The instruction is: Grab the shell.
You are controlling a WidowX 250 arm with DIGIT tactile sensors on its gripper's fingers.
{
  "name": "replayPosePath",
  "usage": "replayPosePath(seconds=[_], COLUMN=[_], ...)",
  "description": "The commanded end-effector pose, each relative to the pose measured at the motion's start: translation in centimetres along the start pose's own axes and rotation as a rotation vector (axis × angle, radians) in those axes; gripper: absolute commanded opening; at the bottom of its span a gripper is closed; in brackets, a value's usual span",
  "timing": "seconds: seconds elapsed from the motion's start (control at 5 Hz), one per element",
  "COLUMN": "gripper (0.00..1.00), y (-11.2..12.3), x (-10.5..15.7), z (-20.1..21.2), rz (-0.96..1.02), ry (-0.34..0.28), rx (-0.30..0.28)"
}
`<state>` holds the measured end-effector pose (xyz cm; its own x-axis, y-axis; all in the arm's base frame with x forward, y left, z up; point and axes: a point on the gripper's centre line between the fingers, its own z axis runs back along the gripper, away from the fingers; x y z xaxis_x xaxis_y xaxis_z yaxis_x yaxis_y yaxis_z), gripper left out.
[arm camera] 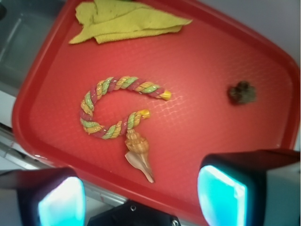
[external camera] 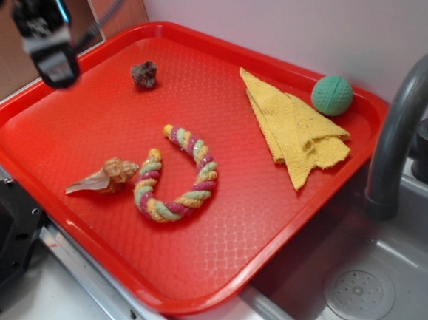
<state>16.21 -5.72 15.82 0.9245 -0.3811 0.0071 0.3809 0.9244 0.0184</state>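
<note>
The shell [external camera: 103,176] is a tan-orange spiral with a pale pointed tip, lying on the red tray [external camera: 68,126] near its front left, its whorl touching one end of the braided rope [external camera: 177,176]. In the wrist view the shell [arm camera: 138,154] lies far below, between the two fingers, tip pointing toward the tray edge. My gripper [external camera: 49,39] hangs high over the tray's left rear edge, well away from the shell. The gripper [arm camera: 141,197] is open, its fingers [arm camera: 221,195] wide apart with nothing between them.
A dark lumpy rock [external camera: 144,74] sits at the tray's back left. A folded yellow cloth [external camera: 298,129] and a green ball [external camera: 332,94] lie at the back right. A grey faucet [external camera: 402,123] and sink [external camera: 359,290] stand to the right of the tray.
</note>
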Motion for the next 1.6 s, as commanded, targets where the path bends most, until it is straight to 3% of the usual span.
replayPosePath(seconds=[0.0, 0.4, 1.0, 1.4], gripper=[1.00, 1.00, 1.00, 1.00], y=[-0.1, 0.4, 0.5, 1.1], x=[0.6, 0.6, -1.1, -0.7], z=[-3.8, -8.6, -12.5, -13.4], rz=[-0.040, -0.060, -0.048, -0.018], ry=[0.054, 0.151, 0.295, 0.358], rx=[0.023, 0.014, -0.019, 0.013])
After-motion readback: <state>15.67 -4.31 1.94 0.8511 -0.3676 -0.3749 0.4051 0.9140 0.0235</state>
